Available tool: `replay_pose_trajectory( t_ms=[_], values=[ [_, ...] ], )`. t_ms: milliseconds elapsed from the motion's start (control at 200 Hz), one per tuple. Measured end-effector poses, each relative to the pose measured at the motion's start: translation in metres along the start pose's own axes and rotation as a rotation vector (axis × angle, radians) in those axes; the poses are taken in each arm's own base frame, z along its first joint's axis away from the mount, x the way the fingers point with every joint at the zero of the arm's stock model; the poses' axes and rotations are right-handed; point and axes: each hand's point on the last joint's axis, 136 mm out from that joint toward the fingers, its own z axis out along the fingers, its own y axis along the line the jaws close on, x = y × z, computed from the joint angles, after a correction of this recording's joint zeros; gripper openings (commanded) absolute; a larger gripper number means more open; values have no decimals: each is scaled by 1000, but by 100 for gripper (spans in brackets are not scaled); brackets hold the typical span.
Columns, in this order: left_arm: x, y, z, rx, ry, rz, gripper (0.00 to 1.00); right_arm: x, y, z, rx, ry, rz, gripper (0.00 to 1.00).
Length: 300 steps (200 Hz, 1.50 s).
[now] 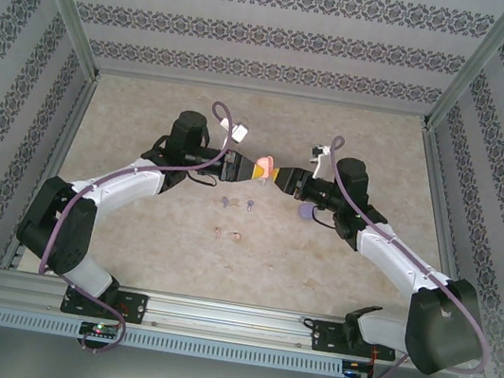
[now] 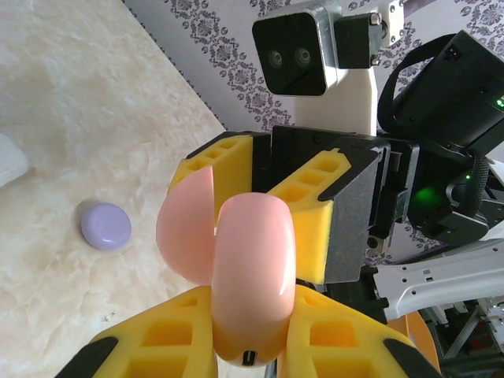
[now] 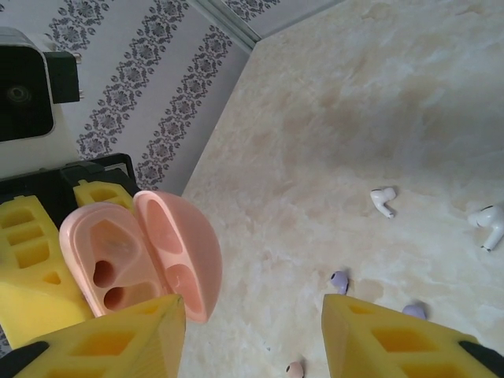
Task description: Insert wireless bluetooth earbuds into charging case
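Glossy pink pebble-shaped plastic charging case (image 2: 252,268): lower end buried in left gripper (image 2: 249,350). Tiny purple stemmed earbud (image 3: 415,310): half behind right gripper (image 3: 253,315) finger. Tiny pink earbud (image 3: 295,368): clipped by bottom edge. Pale translucent object (image 2: 9,161): cut off at left, unidentifiable.

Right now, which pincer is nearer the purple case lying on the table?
Right. The right pincer hangs just left of the purple case; the left pincer, gripping the open pink case, is farther left still.

Pink case (image 3: 138,260) open; earbuds (image 3: 383,201) lie loose
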Motion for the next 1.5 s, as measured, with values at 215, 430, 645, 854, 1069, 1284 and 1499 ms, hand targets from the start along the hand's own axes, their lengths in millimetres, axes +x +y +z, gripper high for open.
replay_pose_trajectory(
  t_ms=[215, 430, 645, 854, 1069, 1284, 1499],
  values=[
    [1, 2, 1, -2, 4, -6, 0, 1, 2, 2, -6, 6, -2, 45],
    [2, 2, 2, 0, 6, -7, 0, 1, 4, 5, -14, 13, -5, 41],
    [2, 2, 2, 1, 7, -6, 0, 4, 6, 8, -20, 26, -5, 38],
    [4, 1, 3, 3, 12, -7, 0, 7, 2, 11, -13, 37, 3, 32],
    [3, 2, 3, -1, 10, -8, 0, 3, 4, 14, -19, 36, 1, 21],
    [3, 4, 4, -10, 5, -8, 0, 1, 7, 16, -24, 46, -1, 0],
    [3, 9, 5, -26, 1, -13, 37, 2, 4, 18, -9, 64, 11, 0]
  ],
)
